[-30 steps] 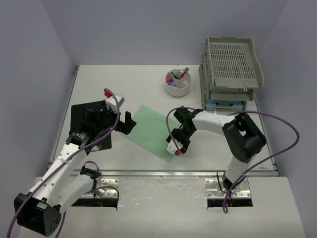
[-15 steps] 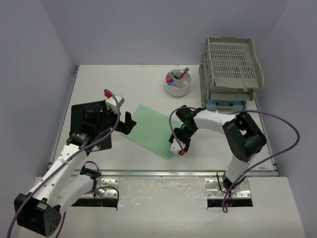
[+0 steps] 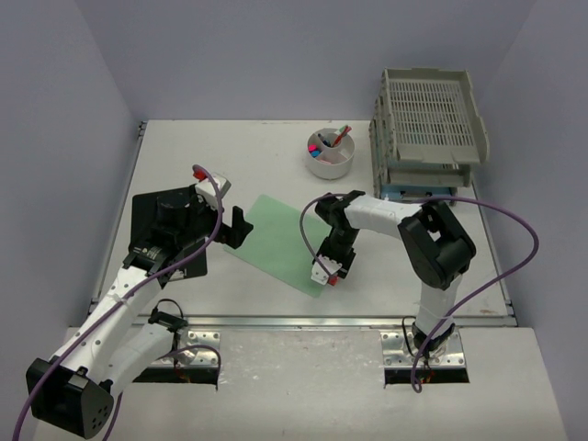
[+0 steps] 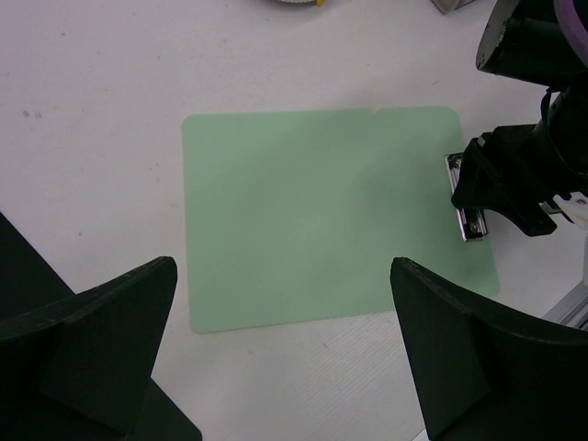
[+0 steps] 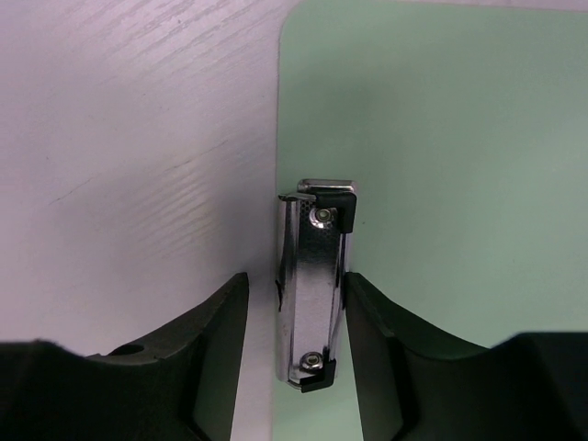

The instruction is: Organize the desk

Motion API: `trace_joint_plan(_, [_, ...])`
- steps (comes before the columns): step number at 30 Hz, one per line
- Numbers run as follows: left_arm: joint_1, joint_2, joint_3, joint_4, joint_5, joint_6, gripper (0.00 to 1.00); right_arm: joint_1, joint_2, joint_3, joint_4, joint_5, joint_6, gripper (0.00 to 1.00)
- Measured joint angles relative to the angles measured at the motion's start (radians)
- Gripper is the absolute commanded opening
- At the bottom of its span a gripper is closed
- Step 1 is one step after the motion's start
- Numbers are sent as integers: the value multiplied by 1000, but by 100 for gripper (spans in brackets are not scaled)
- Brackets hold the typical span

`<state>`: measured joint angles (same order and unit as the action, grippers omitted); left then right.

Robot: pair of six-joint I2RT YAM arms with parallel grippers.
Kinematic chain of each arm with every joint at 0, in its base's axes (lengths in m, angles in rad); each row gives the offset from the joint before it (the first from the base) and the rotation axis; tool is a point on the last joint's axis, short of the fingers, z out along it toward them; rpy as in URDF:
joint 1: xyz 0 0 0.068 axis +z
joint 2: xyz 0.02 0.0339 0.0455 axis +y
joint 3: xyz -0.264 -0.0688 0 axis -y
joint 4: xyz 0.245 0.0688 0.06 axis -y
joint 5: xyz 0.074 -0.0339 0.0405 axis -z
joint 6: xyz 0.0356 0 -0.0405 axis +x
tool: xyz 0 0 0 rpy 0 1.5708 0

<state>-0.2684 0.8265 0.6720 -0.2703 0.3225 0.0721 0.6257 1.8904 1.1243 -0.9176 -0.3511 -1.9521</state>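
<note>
On desk (image 3: 257, 147), mid-surface: green clipboard (image 3: 276, 239) lying flat. Over it, right gripper (image 5: 294, 312) straddles metal clip (image 5: 312, 294); one finger touching, thin gap at other, not yet clamped. Beside it, left gripper (image 4: 280, 276) spread wide, empty. Risk: one-sided contact skews board; smooth chrome slips on lift.

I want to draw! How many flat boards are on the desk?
2. The green board lies in the middle; the black board at the left, partly under the left arm. Others may hide in the trays.
</note>
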Motion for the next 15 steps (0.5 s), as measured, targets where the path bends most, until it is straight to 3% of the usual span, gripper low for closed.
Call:
trace_joint_plan(3, [0,0,-1,0,0,2,100,6,5,6,-11,19,1,36])
trace_joint_plan(6, [0,-1,-2,0,-1,3,100,10,7,7,-21,34,0,19])
trace_joint_plan(7, [0,-1,-2,0,-2,3,100,11,7,7,-19,35,0,8])
trace_joint_plan(9, [0,-2,-2,0,-4,3,100,13,5,5,-17,38,1,2])
trace_joint_plan(15, [0,-2,-2,0,-3,3,100,14,-49,-54,30,38,0,0])
